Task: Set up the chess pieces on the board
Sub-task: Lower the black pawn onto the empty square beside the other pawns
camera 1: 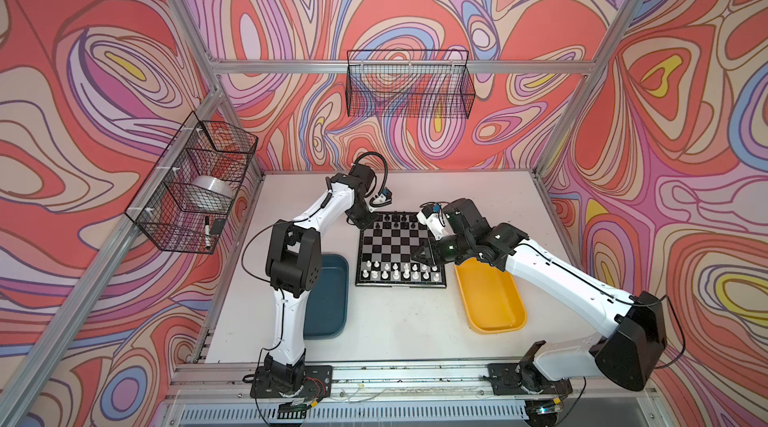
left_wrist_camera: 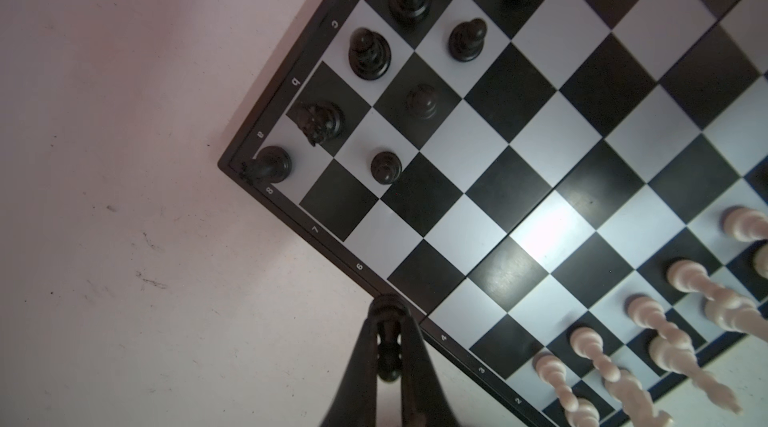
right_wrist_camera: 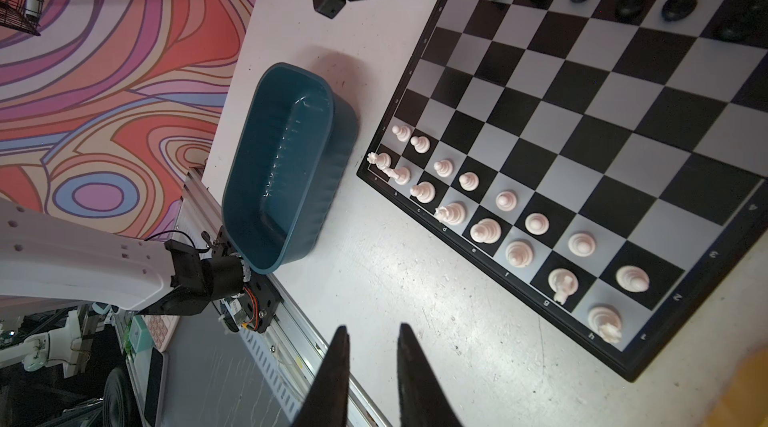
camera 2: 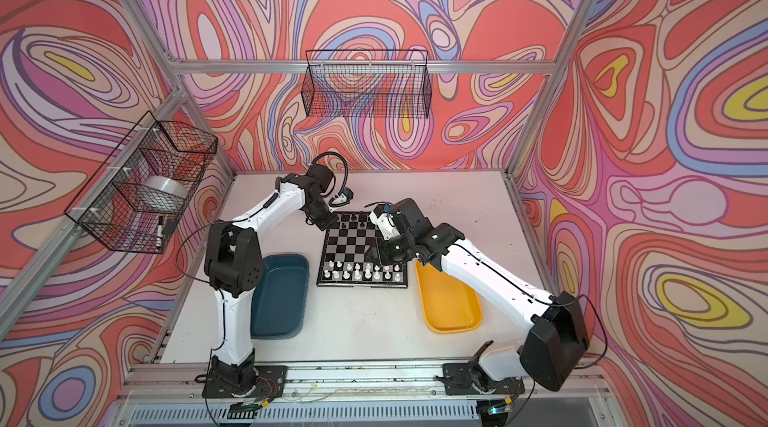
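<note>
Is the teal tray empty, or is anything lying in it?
Empty, as far as shows. The right wrist view looks down into the teal tray: bare floor and walls, nothing inside. In both top views the left arm hides part of it.

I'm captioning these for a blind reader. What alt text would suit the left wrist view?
The left end effector, shut on a black chess piece, hangs over the edge of the board. Other black pieces stand near one corner and white pieces along the opposite end, with bare squares between, on a pale table.
</note>
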`<state>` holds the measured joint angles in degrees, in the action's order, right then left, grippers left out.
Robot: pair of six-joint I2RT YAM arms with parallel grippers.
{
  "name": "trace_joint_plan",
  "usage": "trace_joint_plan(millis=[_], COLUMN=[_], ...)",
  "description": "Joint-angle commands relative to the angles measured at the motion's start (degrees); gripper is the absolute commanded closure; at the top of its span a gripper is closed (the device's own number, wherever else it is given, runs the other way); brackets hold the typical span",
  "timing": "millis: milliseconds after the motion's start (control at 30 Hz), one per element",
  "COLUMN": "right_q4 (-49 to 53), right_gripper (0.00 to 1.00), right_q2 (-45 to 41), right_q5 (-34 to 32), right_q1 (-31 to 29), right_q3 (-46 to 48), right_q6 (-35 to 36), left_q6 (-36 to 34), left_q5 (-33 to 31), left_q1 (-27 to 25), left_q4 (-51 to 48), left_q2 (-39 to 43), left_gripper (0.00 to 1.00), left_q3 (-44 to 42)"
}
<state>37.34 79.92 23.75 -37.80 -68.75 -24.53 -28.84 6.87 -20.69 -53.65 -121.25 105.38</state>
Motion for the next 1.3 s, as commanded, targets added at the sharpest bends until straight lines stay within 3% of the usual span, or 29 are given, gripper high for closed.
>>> trace_joint_plan(millis=[0, 633, 1267], right_q4=[0.65, 0.57, 0.18], right_gripper=[0.79, 0.79, 0.79], right_q2=[-0.91, -1.62, -0.91], right_q5=[-0.63, -0.98, -1.24], right_q1=[0.25, 0.26, 0.22], right_q3=[-0.07, 0.9, 1.35], right_q6=[0.03, -0.06, 0.11], left_q6=[0.51, 1.89, 2.08], left_q5=[0.61, 0.46, -3.9], left_q1=[-0.39, -1.16, -1.15], left_q4=[0.3, 1.37, 3.28], left_q2=[-1.62, -5.12, -8.12], left_gripper=[0.88, 0.87, 0.86], left_q3=[1.52, 3.9, 5.19])
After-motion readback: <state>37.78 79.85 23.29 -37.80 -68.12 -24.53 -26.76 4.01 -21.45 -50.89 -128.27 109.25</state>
